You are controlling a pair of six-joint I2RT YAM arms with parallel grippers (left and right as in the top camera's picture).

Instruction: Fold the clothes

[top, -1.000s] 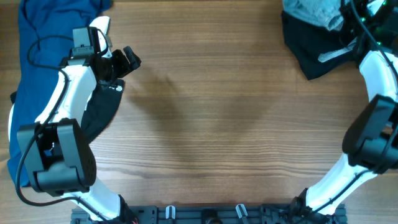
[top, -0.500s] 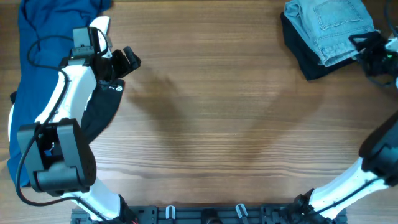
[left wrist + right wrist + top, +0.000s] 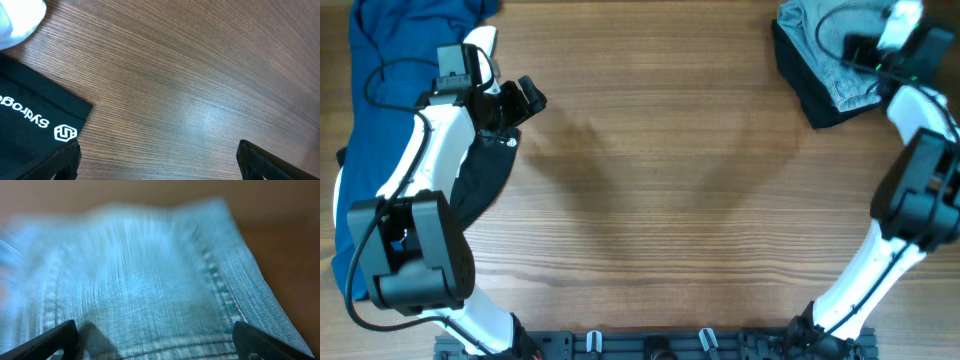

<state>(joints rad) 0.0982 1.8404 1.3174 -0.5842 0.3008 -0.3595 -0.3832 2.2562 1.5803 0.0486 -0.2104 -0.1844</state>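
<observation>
Step in hand, as I judge it: settling the jeans on the stack. Nothing lies spread on the brown wood-grain table [image 3: 650, 200], so no fold is begun.

1. Left gripper [image 3: 530, 95], at ten o'clock from the table's middle. Fingers [image 3: 60, 160] spread wide and holding nothing, with bare wood beneath.
2. Black cloth garment with a white printed logo [image 3: 30, 120], just beside that gripper, flat on the table.
3. Navy-blue cloth garment [image 3: 380, 60], at eleven o'clock, rumpled under the left arm.
4. Faded light-blue denim jeans [image 3: 820, 30], at one o'clock, bunched on a second black garment [image 3: 810, 100].
5. Right gripper [image 3: 855, 50], over the jeans. Fingers [image 3: 55, 340] released and far apart; the blurred wrist view does not show whether they touch the denim.

Next move likely calls for drawing the right gripper back from the jeans.
</observation>
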